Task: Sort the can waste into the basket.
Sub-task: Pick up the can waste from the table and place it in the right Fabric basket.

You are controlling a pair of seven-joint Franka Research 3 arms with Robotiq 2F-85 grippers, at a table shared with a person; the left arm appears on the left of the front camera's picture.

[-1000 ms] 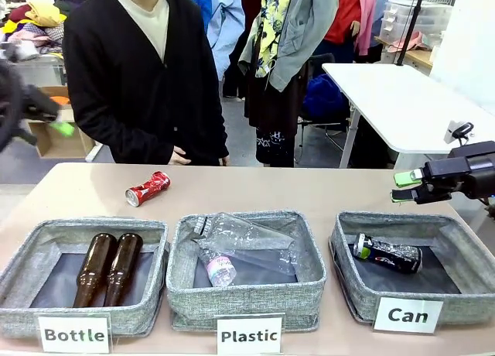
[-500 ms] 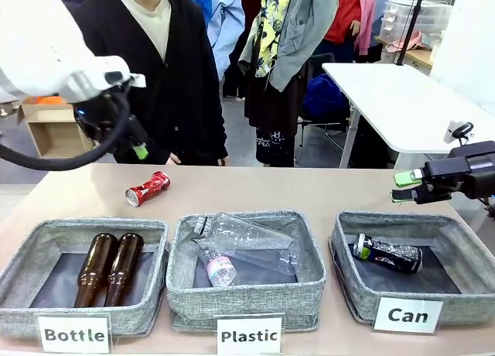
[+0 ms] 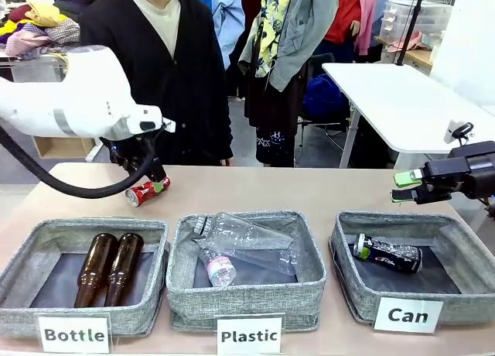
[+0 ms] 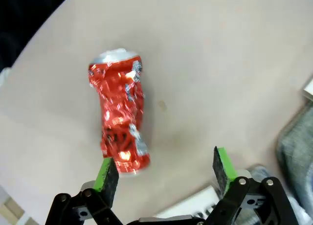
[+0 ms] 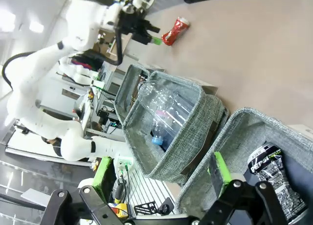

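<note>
The crushed red can point(image 3: 147, 189) lies on the table beyond the Bottle basket; the left wrist view has this red can point(image 4: 121, 118) lying lengthwise just past the fingers. My left gripper point(image 3: 155, 183) hangs over it, open, its green pads point(image 4: 108, 172) apart with nothing between them. The black can point(image 3: 387, 254) lies inside the grey basket labelled "Can" point(image 3: 468, 240), and the right wrist view looks down on that black can point(image 5: 272, 173). My right gripper point(image 3: 404, 186) hovers above that basket's far right edge, open and empty.
Two brown bottles point(image 3: 107, 267) lie in the Bottle basket point(image 3: 23, 251). Clear plastic bottles point(image 3: 240, 244) fill the Plastic basket point(image 3: 313, 255). A person in a black cardigan point(image 3: 174, 77) stands at the far side, close behind the left arm.
My left arm has swung in from the left and come down over the red can. The right gripper and the black can have stayed put.
</note>
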